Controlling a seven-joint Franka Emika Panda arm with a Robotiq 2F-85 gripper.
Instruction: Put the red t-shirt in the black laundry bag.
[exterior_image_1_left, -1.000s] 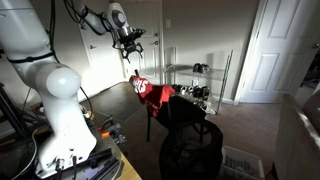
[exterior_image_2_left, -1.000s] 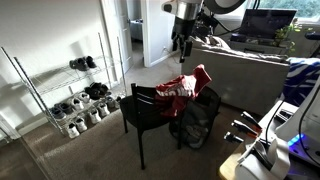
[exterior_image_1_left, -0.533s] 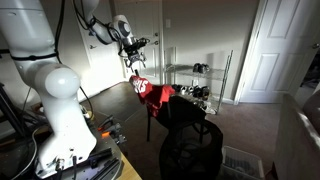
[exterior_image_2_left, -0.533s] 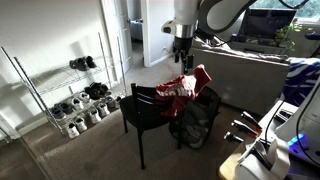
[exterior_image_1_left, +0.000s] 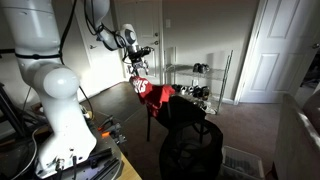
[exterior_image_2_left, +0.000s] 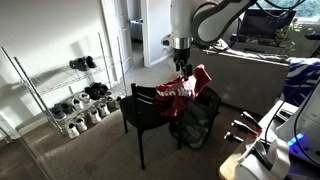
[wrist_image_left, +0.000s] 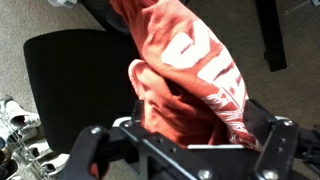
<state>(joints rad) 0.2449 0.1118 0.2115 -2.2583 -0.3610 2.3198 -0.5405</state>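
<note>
Red t-shirt (exterior_image_1_left: 152, 93) lies draped over the chair (exterior_image_2_left: 148, 108), close by the black laundry bag (exterior_image_1_left: 190, 150). Over the last second the gripper (exterior_image_2_left: 181, 70) has come down from well above to just over the cloth. Its fingers are spread wide and hold nothing, so the grasp looks next.

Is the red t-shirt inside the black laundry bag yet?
No: the red t-shirt lies draped over the chair, outside the black laundry bag that stands beside it.
</note>
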